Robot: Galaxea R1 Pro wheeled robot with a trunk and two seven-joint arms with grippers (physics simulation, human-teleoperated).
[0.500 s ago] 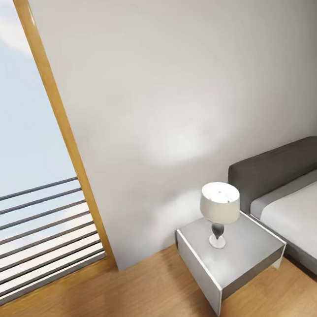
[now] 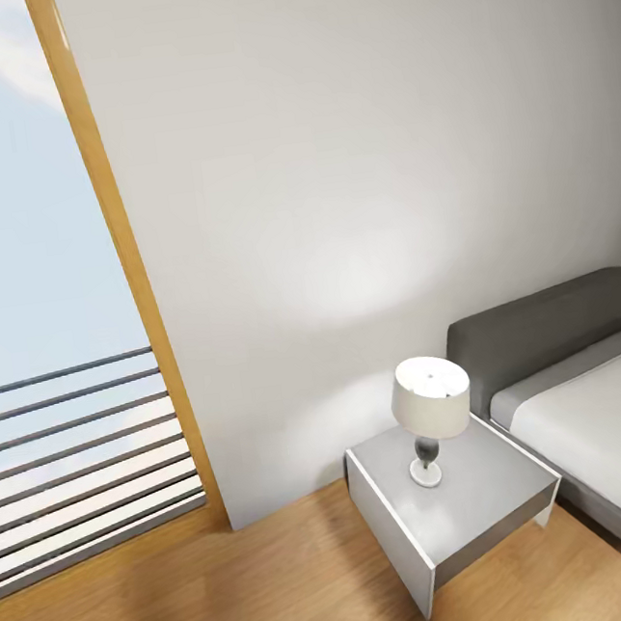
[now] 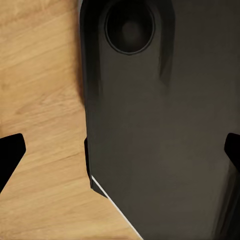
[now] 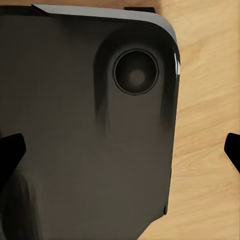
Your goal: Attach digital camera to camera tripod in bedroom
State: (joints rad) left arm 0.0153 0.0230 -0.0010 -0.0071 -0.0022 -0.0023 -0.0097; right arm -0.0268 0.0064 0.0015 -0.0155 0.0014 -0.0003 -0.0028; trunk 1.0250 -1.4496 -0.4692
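Bedroom corner seen from the head camera, with both claws spread wide over the robot's dark base.

At the lower right of the head view a grey bed with a dark headboard stands against the white wall, and just beside it a white nightstand carries a table lamp with a pale shade. A wood-framed window with horizontal rails fills the left of the frame, above the plank floor. In the left wrist view the left claw is released, its black fingertips at the frame's edges, over a dark robot base and wood floor. The right claw is likewise released. The bedroom holds no camera or tripod in sight here.
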